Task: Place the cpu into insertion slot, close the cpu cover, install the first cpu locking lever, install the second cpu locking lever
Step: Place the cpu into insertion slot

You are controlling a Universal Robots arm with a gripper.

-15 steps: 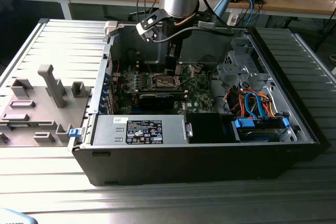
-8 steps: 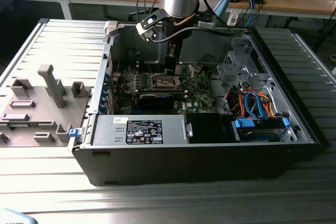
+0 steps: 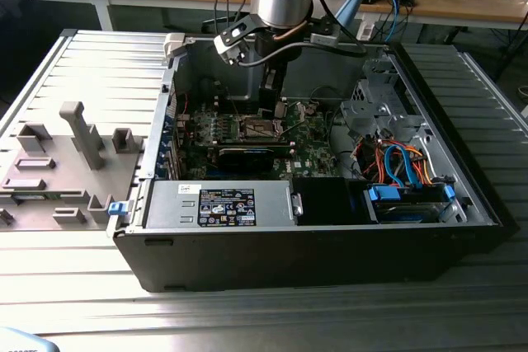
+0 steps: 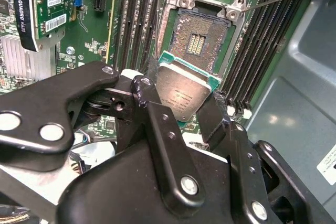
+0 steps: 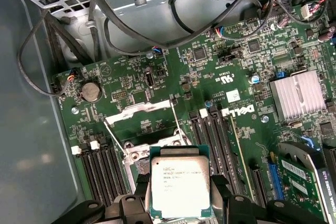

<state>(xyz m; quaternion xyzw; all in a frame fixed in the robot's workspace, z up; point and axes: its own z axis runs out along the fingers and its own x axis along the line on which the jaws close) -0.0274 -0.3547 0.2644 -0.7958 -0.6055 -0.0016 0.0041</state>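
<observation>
My gripper (image 4: 185, 97) is shut on the cpu (image 4: 181, 90), a small square chip with a silvery top and green edge, one black finger (image 5: 140, 184) on each side. In both wrist views the cpu (image 5: 180, 188) hangs just above and slightly off the insertion slot (image 4: 201, 35), whose dark pin field lies bare inside its metal rim. The cpu cover (image 5: 137, 109) is swung open beyond the socket, and two thin wire levers (image 5: 113, 137) stand raised. In the exterior view the gripper (image 3: 271, 103) reaches down into the open computer case above the slot (image 3: 258, 128).
Black memory slots (image 4: 139, 19) flank the socket on both sides. A graphics card (image 4: 39, 9) and a finned heatsink (image 5: 296, 94) sit nearby. Cables (image 5: 121, 24) and a drive cage (image 3: 408, 171) crowd the case. A grey fixture block (image 3: 70, 158) stands at the exterior view's left.
</observation>
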